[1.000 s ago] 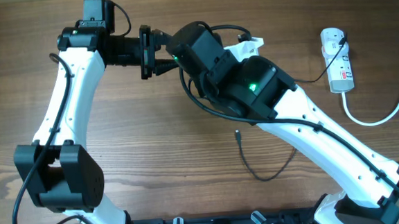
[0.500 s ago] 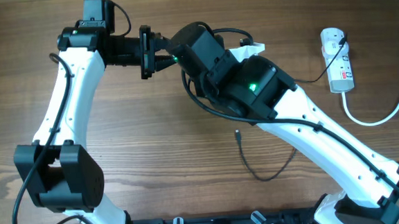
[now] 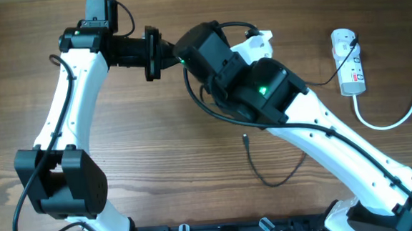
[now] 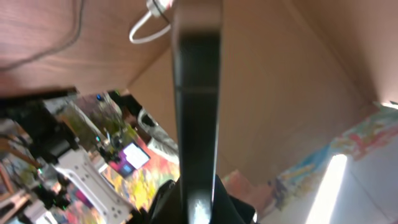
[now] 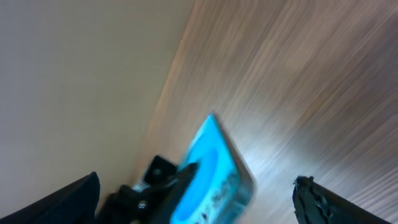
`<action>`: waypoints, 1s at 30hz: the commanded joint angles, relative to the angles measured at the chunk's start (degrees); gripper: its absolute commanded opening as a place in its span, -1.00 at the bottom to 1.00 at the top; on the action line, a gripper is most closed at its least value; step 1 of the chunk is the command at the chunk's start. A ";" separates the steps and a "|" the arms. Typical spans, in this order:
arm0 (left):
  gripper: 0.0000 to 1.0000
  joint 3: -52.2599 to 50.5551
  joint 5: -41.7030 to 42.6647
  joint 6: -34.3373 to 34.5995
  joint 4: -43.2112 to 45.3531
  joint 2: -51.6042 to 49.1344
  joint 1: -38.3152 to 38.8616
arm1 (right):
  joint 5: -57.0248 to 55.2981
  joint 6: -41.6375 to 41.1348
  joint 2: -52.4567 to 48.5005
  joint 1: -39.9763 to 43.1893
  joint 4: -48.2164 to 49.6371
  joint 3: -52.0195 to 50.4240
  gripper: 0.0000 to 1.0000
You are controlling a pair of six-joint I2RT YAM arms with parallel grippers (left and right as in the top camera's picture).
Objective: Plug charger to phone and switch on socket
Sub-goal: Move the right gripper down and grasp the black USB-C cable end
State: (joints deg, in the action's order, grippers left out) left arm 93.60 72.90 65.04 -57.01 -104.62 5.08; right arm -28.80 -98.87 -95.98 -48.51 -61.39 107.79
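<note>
The phone [image 5: 214,168], its screen bright cyan, hangs above the table with my left gripper [image 4: 198,202] shut on it. In the left wrist view the phone [image 4: 198,93] shows edge-on as a dark bar rising from the jaws. My right gripper [image 5: 198,182] stands wide open around the phone, one finger on each side and neither touching it. From overhead the two wrists meet at the back of the table, my left gripper [image 3: 164,56] against the right wrist, and the phone is hidden there. The charger [image 3: 244,137] lies loose on the table, its tip free. The socket [image 3: 348,62] lies at the far right.
A thick white cord [image 3: 400,118] loops from the socket towards the right edge. The charger's thin black cable curves under my right arm [image 3: 314,134] and back to the socket. The arm bases stand along the front edge.
My right gripper has opened wide and let go of the phone. My left gripper has closed onto the phone. The right wrist has turned slightly.
</note>
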 commanded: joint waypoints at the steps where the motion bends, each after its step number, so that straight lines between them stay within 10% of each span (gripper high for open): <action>1: -0.92 0.59 -3.41 -0.33 1.99 1.46 -0.11 | -2.93 11.61 5.40 3.32 -4.22 1.07 0.99; 12: -0.92 0.59 -10.91 -27.36 4.22 1.46 -1.51 | 18.51 60.61 8.59 23.52 -20.92 -3.93 0.98; 20: -0.92 0.57 -37.75 -27.43 -2.99 1.46 -2.21 | 30.18 65.61 8.07 23.34 -11.89 -26.56 0.76; 30: -0.92 0.48 -45.99 -36.33 -4.11 1.44 1.01 | 38.21 65.99 7.74 23.19 6.78 -47.98 0.67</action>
State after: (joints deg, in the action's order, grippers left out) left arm 93.60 31.11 31.09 -61.30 -104.62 4.43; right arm 5.48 -34.39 -87.90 -25.06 -56.73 62.74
